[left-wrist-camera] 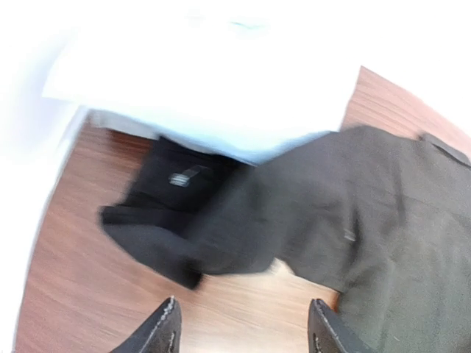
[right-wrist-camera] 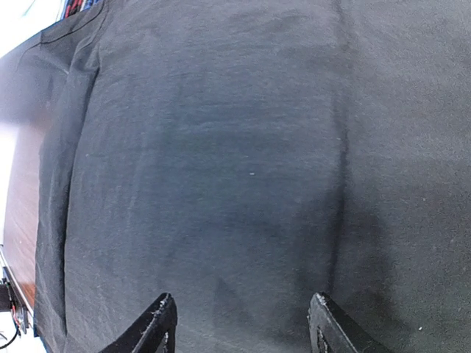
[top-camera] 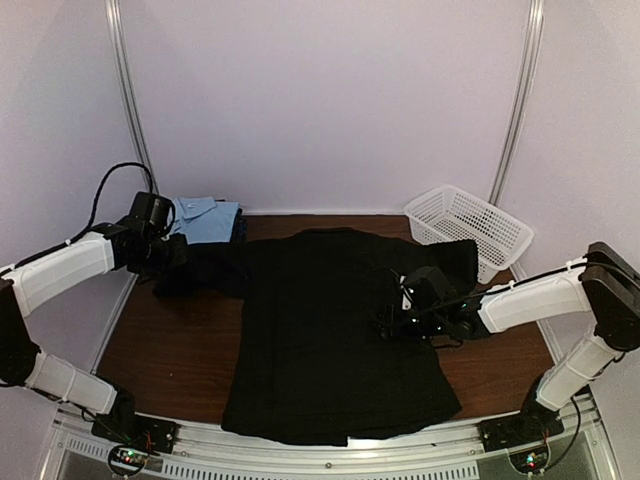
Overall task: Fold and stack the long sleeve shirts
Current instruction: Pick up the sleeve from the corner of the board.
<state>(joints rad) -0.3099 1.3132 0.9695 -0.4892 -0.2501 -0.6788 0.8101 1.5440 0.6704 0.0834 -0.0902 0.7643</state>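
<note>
The black shirt lies spread flat in the middle of the wooden table, its hem toward the near edge and its collar toward the back wall; its left sleeve stretches out sideways toward the left gripper. From the left wrist view that gripper's fingers stand apart with nothing between them, hovering over bare wood just short of the sleeve's cuff. Behind the cuff sits the folded light blue shirt at the far left corner, on top of a dark folded garment (washed out and blurred in the wrist view, so its details are unclear). The right gripper hangs over the right side of the shirt's body; its fingers are spread and hold nothing, with plain black cloth beneath them. A white mesh basket stands at the far right corner, just beyond the right shoulder.
</note>
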